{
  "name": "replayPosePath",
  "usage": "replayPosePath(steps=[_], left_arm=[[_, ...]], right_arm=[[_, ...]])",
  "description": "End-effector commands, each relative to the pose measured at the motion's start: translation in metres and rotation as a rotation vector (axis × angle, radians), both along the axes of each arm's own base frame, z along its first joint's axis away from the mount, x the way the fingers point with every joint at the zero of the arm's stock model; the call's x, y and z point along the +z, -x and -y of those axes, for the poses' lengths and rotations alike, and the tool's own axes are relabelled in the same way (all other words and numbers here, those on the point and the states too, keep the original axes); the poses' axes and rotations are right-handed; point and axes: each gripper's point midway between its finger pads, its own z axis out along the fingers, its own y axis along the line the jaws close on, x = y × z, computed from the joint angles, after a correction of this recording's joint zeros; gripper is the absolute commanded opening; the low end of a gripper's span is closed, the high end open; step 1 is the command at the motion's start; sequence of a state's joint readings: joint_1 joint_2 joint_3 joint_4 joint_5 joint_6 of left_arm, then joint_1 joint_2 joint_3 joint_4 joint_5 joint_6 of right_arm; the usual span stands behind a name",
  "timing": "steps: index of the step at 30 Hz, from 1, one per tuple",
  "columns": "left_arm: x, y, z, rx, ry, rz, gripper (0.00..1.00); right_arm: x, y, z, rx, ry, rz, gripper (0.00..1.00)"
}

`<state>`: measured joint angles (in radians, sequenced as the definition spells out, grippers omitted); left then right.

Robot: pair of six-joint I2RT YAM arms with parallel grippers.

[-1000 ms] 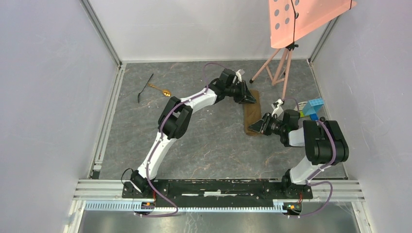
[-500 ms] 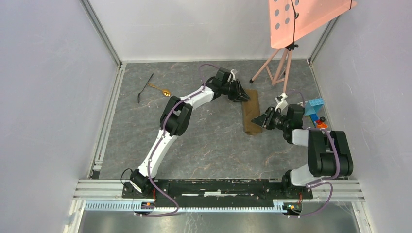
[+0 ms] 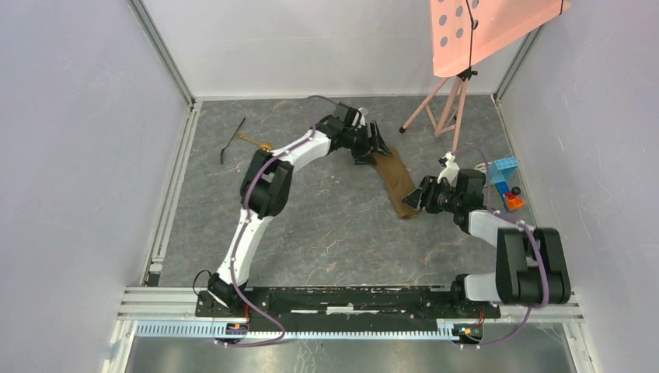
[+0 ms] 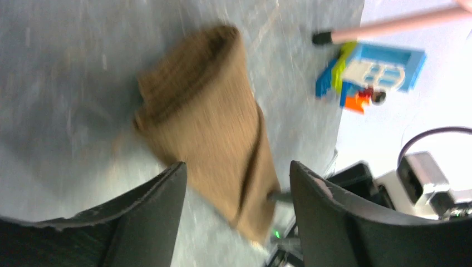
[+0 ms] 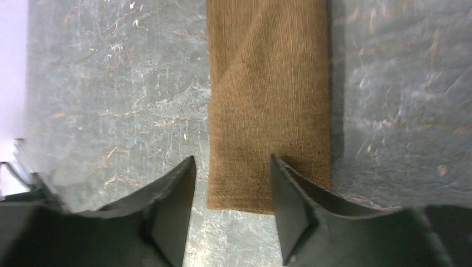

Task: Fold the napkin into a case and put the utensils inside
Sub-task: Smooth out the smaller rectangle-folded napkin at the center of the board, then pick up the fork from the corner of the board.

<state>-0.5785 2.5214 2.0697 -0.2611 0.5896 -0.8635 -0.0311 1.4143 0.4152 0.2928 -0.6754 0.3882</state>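
We see the case (image 3: 395,184) lying on the grey table (image 3: 334,233), right of centre, between the two grippers. It is a narrow brown oblong, and in the overhead view its long axis runs diagonally: the far end points up and to the left, toward the left gripper (image 3: 376,144), and the near end points down and to the right, toward the right gripper (image 3: 416,197). From the right wrist the case (image 5: 267,83) runs straight away from the camera and lies flat. Its near short edge sits between the spread fingers of the right gripper (image 5: 232,161), whose jaws stand apart and hold nothing. From the left wrist the picture is blurred. There the case (image 4: 206,128) slants across the view, with a rounded, slightly bunched end toward the top, and the left gripper (image 4: 236,167) has its jaws wide apart above it. We think neither finger pinches the cloth, though the blur leaves contact at the edges uncertain. The utensils lie well apart from the case at the far left of the table. The thin black utensil (image 3: 231,140) slants there, with the gold spoon (image 3: 252,141) just beside it, close to the left arm. Coloured toy blocks (image 3: 503,167) sit at the right edge.
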Motion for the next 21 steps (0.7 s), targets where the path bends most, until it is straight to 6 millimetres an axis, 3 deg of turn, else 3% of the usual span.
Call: replayPosePath(steps=[1, 5, 7, 10, 14, 18, 21], left_arm=[[0.126, 0.021, -0.064, -0.029, -0.068, 0.256, 0.83], [0.136, 0.035, -0.158, 0.066, -0.256, 0.295, 0.87], [0.129, 0.032, -0.219, 0.145, -0.422, 0.301, 0.88], [0.117, 0.021, -0.329, 0.359, -0.709, 0.238, 0.88], [0.104, 0.012, -0.449, 0.626, -1.056, 0.159, 0.87], [0.083, -0.011, -0.484, 0.621, -1.198, 0.158, 0.82], [0.052, -0.023, -0.499, 0.587, -1.221, 0.071, 0.73]], right_arm=[[0.047, -0.011, -0.006, 0.057, 0.160, 0.156, 0.65], [0.075, -0.002, -0.024, 0.132, 0.236, 0.252, 0.78], [0.082, 0.007, -0.036, 0.181, 0.237, 0.283, 0.80], [0.085, 0.023, -0.054, 0.255, 0.202, 0.324, 0.82], [0.086, 0.038, -0.071, 0.318, 0.153, 0.360, 0.82], [0.086, 0.043, -0.074, 0.348, 0.142, 0.367, 0.82], [0.090, 0.042, -0.074, 0.350, 0.151, 0.373, 0.82]])
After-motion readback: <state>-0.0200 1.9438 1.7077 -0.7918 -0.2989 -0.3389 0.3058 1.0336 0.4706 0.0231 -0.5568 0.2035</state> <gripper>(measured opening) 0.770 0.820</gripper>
